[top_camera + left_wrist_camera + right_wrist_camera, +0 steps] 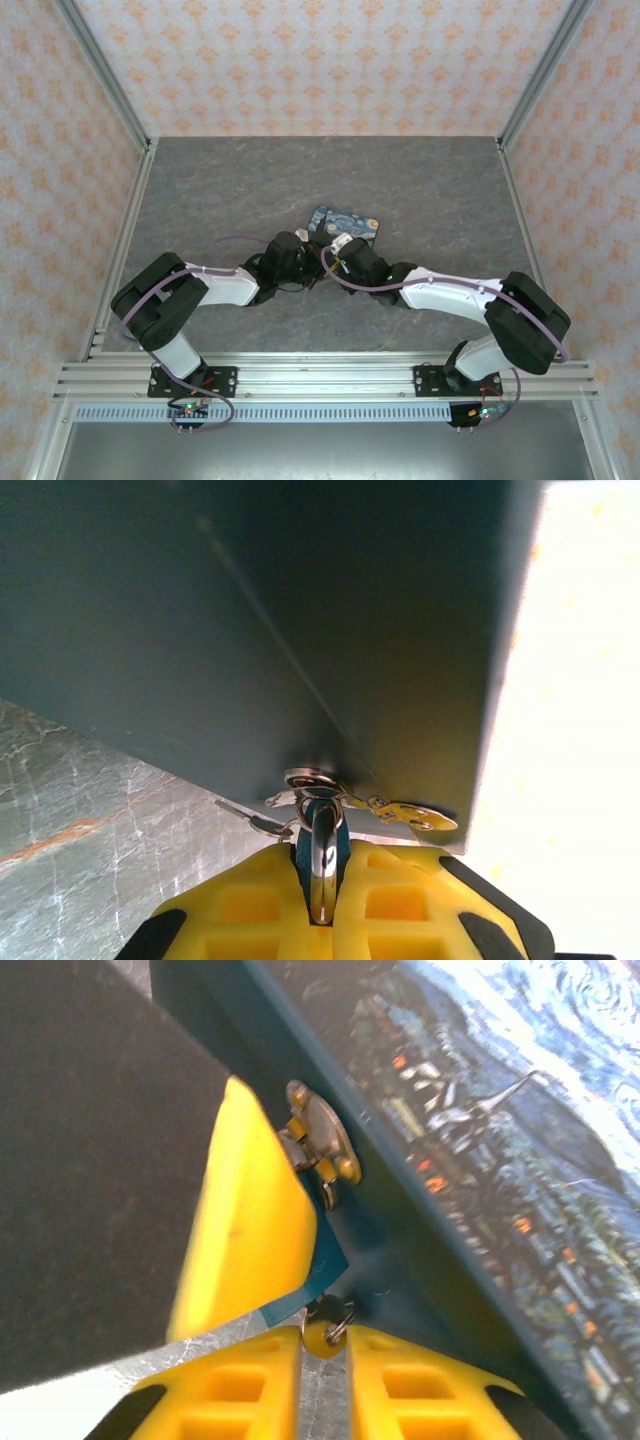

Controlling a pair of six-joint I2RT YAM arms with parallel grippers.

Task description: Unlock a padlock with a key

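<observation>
At mid-table, a little right of centre, a box point(345, 224) lies on the grey stone-patterned table point(220, 190), painted face up. My two arms converge on its near edge: left gripper point(305, 250) from the left, right gripper point(343, 247) from the right, tips close beside each other.

Left wrist view: my left gripper point(320, 880) is pressed together on the teal body of the padlock point(338, 832). The padlock's metal shackle stands in the slit between the yellow pads. The shackle meets the metal latch on the box's plain dark side point(250, 630). A brass-coloured tab point(418, 816) hangs just right of the latch.

Right wrist view: the starry print of the box point(520, 1140) runs diagonally across the right of the frame. The left arm's yellow finger point(250, 1240) sits against the latch point(322, 1135), with the padlock's teal body point(305, 1288) showing under it. My right gripper point(322, 1380) has its pads nearly together, with a thin slit of table between them. A key ring point(338, 1322) hangs at their tips. I cannot tell whether they clamp anything.
</observation>
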